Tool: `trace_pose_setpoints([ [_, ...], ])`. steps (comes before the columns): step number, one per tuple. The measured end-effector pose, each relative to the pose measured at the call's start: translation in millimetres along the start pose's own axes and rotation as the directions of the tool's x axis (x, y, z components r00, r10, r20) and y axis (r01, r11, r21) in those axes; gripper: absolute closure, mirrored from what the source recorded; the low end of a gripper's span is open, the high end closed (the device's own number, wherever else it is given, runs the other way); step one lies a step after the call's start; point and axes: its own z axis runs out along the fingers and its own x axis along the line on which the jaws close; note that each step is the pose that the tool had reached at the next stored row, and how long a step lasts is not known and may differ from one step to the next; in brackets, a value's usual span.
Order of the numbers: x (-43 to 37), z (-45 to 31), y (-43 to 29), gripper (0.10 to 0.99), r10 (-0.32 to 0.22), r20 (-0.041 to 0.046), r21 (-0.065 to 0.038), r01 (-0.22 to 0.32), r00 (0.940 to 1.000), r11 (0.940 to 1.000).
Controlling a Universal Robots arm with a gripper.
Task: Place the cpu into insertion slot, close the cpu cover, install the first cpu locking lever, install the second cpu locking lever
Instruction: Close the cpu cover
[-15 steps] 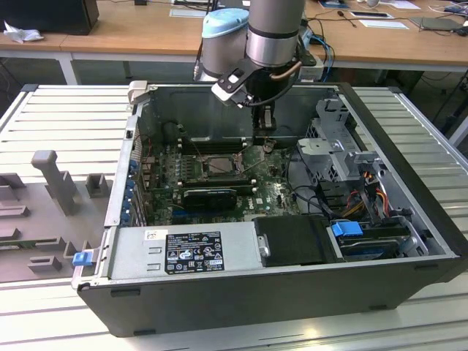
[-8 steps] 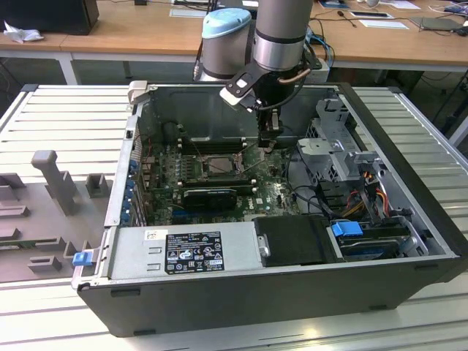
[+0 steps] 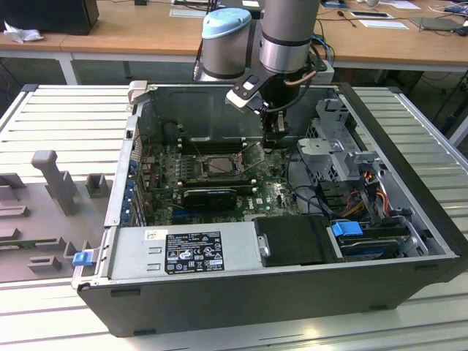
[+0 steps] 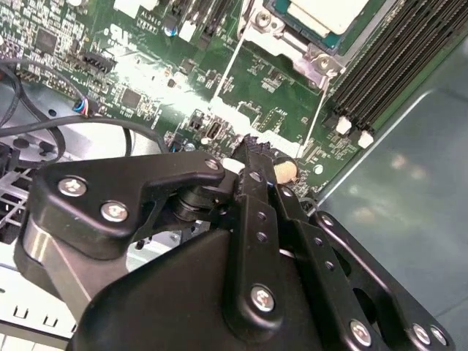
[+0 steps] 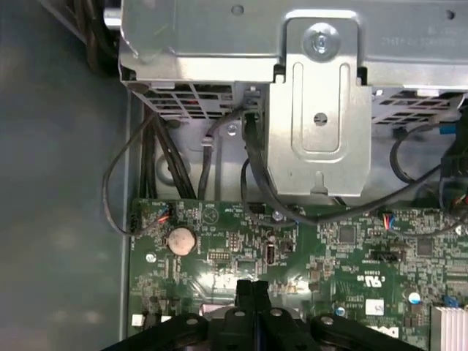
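An open computer case [image 3: 256,300] lay on a slatted table [image 3: 66,110], its green board [image 3: 270,194] facing up. The arm [image 3: 289,36] stood at the case's 12 o'clock side in the exterior view. Its black gripper [image 3: 277,140] hung low over the board, at about 2 o'clock from the slot [image 3: 219,165], near it but apart. The slot was a dark square with a metal rim, near the middle of the board, with a paler centre. A long black card [image 3: 210,196] lay at 6 o'clock from the slot. A grey power unit [image 3: 183,252] ran along the case's 6 o'clock wall, and a metal drive cage [image 3: 333,146] stood at 3 o'clock.

In the second wrist view, the gripper [image 4: 252,150] had its two black fingers [image 4: 256,190] pressed together with nothing between them, the tips just above the board [image 4: 146,66]. Beyond the tips sat the cpu [image 4: 322,13], flat with a pale silver-grey top and cut off by the picture's edge. It lay inside the bright metal rim of the slot [image 4: 289,40]. Long black memory slots [image 4: 384,62] ran just beside it.

In the first wrist view, the gripper [image 5: 252,287] again had its fingertips together, empty, over the board [image 5: 344,241]. A round silver coin cell [image 5: 181,238] sat near the tips. Past the board's edge rose the drive cage [image 5: 314,110], with black cables [image 5: 256,175] trailing beside it.
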Motion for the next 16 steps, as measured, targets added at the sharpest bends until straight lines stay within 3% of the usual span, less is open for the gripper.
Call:
trace_pose_setpoints([
  [7,0.6,3.4,7.4,0.980,-0.015,-0.0006,0.000,0.015,0.9999,0.9999],
  [10,0.6,10.0,12.1,0.980,-0.025,-0.0007,0.000,0.025,0.9997,0.9997],
  [12,0.6,10.3,11.7,0.980,-0.029,-0.0023,0.012,0.029,0.9996,0.9995],
  [16,0.8,10.0,5.4,0.980,-0.029,-0.0041,0.012,0.029,0.9996,0.9995],
])
